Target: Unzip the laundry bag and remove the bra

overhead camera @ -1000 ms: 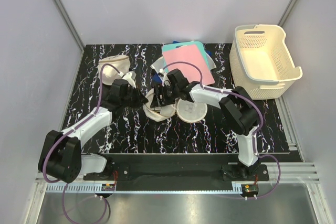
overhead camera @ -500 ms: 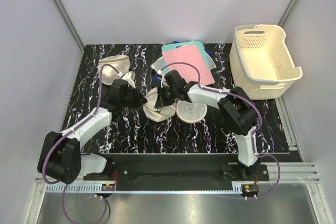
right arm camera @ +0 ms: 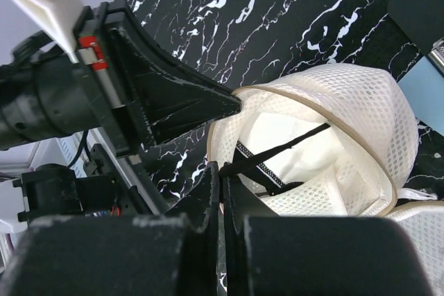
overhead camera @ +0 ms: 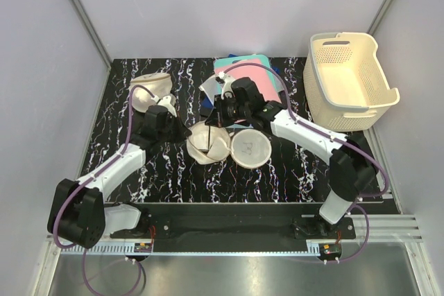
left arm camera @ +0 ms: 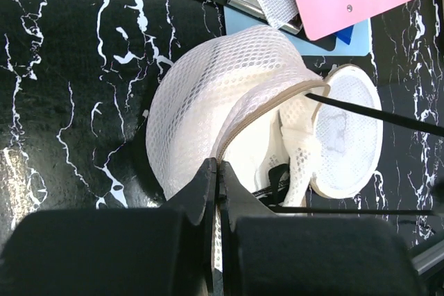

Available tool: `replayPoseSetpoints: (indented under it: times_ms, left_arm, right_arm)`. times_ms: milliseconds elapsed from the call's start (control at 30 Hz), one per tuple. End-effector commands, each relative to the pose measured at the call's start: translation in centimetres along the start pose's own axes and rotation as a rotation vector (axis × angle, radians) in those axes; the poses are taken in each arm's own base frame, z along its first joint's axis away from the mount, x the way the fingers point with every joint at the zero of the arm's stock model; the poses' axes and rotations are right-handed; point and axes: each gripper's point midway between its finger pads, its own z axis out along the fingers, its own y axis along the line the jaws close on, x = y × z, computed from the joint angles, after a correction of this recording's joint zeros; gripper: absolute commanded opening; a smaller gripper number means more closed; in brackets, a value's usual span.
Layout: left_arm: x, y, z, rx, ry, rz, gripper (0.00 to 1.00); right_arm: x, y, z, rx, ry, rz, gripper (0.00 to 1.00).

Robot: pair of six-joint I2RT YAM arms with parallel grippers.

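The left end effector [left arm camera: 216,163] pinches the limp mesh laundry bag [left arm camera: 208,88] at its rim. The right end effector [right arm camera: 220,166] grips the bra [right arm camera: 270,124] by its black, probably stretchy strap [right arm camera: 291,141].

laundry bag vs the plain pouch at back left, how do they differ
The laundry bag lies unzipped and gaping; the pouch looks closed. The left pincer grips the bag's rim; no pincer holds the pouch. Black bra straps show in the bag; none in the pouch. Both are round and cream.
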Motion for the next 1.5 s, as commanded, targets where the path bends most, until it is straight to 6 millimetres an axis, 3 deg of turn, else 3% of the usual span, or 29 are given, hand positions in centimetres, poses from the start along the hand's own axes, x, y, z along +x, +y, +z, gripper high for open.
replayPoseSetpoints:
  times_ms: [0,367,633,933,1067,1300,1467]
  left_arm:
    - [-0.9,0.1,-0.2,-0.006,-0.046,0.024,0.00]
    - [0.2,1.5,0.8,-0.073,-0.004,0.001,0.00]
    - [0.8,2.5,2.1,-0.111,0.033,-0.028,0.00]
    - [0.7,2.4,2.8,-0.097,0.043,-0.031,0.00]
    - [-0.1,0.2,2.4,-0.001,0.016,-0.015,0.00]
    - [-1.4,-3.7,0.3,0.112,-0.040,0.049,0.00]
    - [-1.2,-5.2,-0.3,0.161,-0.047,0.083,0.00]
  right_arm:
    - [-2.3,1.7,-2.4,-0.007,-0.089,-0.049,0.00]
    - [-6.3,5.9,-8.1,-0.079,-0.228,-0.155,0.00]
    - [-6.9,8.4,-11.4,-0.157,-0.272,-0.209,0.00]
    - [-7.2,8.8,-13.4,-0.143,-0.325,-0.245,0.00]
    - [-7.4,8.0,-12.4,-0.118,-0.328,-0.236,0.00]
    - [-6.8,6.2,-7.3,-0.119,-0.253,-0.202,0.00]
    - [-6.5,5.2,-3.9,-0.130,-0.200,-0.179,0.00]
